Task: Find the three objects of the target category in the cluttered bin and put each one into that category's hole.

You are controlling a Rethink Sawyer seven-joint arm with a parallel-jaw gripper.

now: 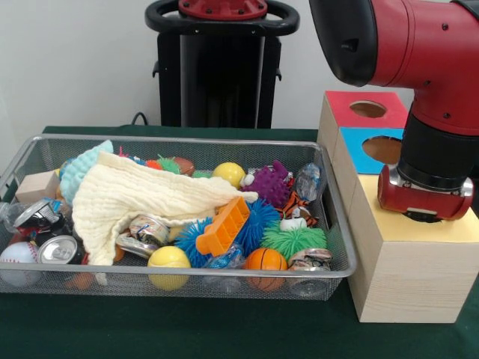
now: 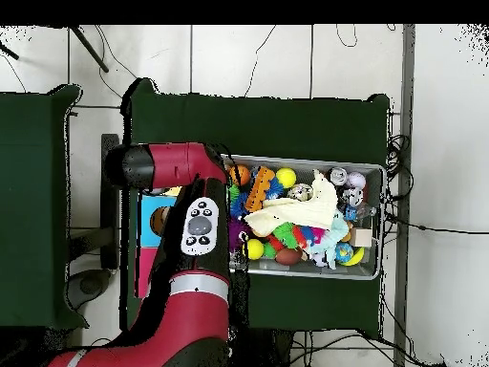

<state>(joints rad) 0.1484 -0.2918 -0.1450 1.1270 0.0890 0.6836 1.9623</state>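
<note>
Arm [image 1: 419, 45] enters front view from top right: fat red link running across, then elbowing straight down through a black wrist section [image 1: 438, 146]. Wrist ends in a red collar with a silver ring [image 1: 425, 196], facing down. Fingers not visible, so gripper state unknown. Overhead: red arm [image 2: 181, 287] rises from the bottom edge, bends at a black joint [image 2: 129, 167]; grey button pad [image 2: 200, 226] on the link faces up.

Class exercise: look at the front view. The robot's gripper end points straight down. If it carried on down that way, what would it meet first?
Most likely the yellow-topped box. The gripper reaches down through its top, into that box's hole, which the wrist hides. The wire bin lies off to one side. Depth is hard to judge here.
</note>
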